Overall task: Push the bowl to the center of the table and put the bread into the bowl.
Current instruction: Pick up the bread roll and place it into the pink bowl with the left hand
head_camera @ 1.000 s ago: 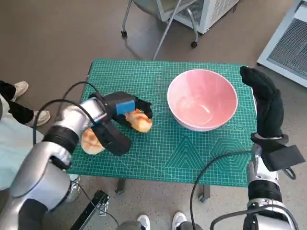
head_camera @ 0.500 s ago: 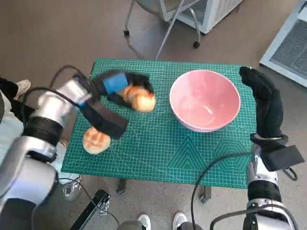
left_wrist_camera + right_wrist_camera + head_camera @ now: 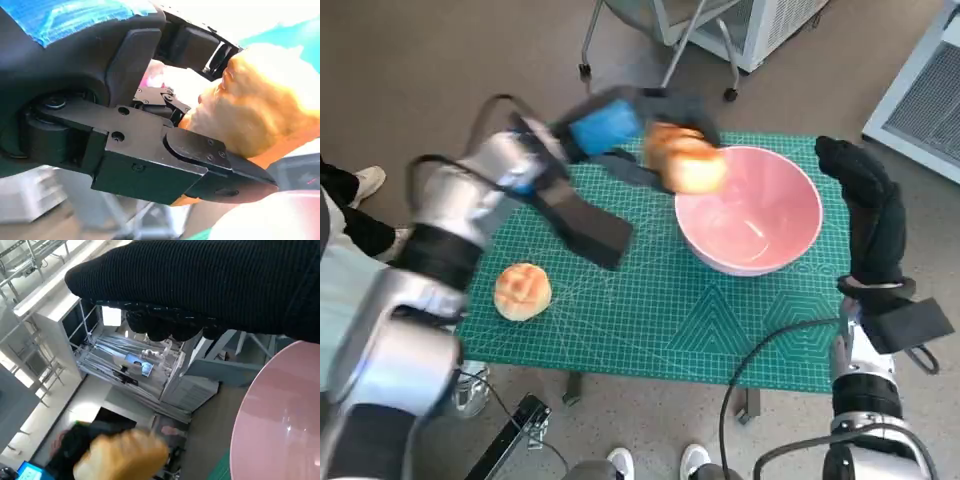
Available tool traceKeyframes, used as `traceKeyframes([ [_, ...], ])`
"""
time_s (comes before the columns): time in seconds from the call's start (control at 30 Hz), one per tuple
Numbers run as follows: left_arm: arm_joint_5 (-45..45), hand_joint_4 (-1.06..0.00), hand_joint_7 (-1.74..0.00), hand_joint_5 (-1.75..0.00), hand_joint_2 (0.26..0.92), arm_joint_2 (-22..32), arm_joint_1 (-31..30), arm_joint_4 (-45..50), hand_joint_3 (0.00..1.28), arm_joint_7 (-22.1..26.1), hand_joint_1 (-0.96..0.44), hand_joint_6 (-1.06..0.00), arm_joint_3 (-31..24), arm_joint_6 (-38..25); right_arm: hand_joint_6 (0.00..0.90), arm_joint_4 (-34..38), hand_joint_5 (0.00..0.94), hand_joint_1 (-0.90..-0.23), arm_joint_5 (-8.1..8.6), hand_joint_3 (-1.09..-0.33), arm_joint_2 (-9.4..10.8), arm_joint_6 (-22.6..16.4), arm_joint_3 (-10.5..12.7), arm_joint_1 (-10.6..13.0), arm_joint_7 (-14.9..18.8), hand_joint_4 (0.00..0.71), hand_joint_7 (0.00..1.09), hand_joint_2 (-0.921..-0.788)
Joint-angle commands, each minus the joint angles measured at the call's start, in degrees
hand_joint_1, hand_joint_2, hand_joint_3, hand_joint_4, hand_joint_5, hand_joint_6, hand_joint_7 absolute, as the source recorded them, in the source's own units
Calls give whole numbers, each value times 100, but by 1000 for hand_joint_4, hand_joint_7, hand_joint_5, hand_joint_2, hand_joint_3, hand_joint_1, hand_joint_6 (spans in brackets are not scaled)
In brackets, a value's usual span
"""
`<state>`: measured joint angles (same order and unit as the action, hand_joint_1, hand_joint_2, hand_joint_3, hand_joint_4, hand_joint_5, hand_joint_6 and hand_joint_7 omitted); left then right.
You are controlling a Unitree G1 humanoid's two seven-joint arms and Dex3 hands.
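Golden crusty bread roll (image 3: 686,160): gripped in blue-taped black left hand (image 3: 625,135), raised over far-left rim of glossy pink round bowl (image 3: 752,205) near table's far right edge. Gloved right hand (image 3: 870,215): fingers extended, empty, just beside the bowl's right rim. Advice: carry past rim, lower, then release.

Golden bread (image 3: 686,163) held above the pink bowl's (image 3: 750,255) rim.

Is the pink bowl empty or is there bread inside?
Empty. The bowl shows only bare pink inside; the bread hangs over its rim in the left robot hand.
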<state>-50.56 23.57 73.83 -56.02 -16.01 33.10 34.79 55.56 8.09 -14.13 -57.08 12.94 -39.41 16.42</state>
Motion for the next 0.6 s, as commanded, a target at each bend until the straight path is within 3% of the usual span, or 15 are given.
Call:
traceKeyframes([
  [0.03, -316, -629, -1186, -1091, 920, -344, 415, -379, 51, -156, 1, -732, 304, -86, 43, 28, 4, -572, 35, -878, 41, 62, -28, 89, 51, 360, 735, -921],
  [0.3, -647, -593, -1220, -1116, 920, -892, 700, -919, 76, -229, -1, -712, 697, -428, 42, -63, 4, -568, 70, -878, 18, 43, -13, 158, 70, 361, 738, -921],
  [0.6, -465, -591, -1196, -1224, 920, -1397, 718, -1429, 101, 520, -2, -643, 785, -886, 42, -253, 4, -565, 26, -880, -52, -6, 19, 334, -40, 361, 739, -921],
])
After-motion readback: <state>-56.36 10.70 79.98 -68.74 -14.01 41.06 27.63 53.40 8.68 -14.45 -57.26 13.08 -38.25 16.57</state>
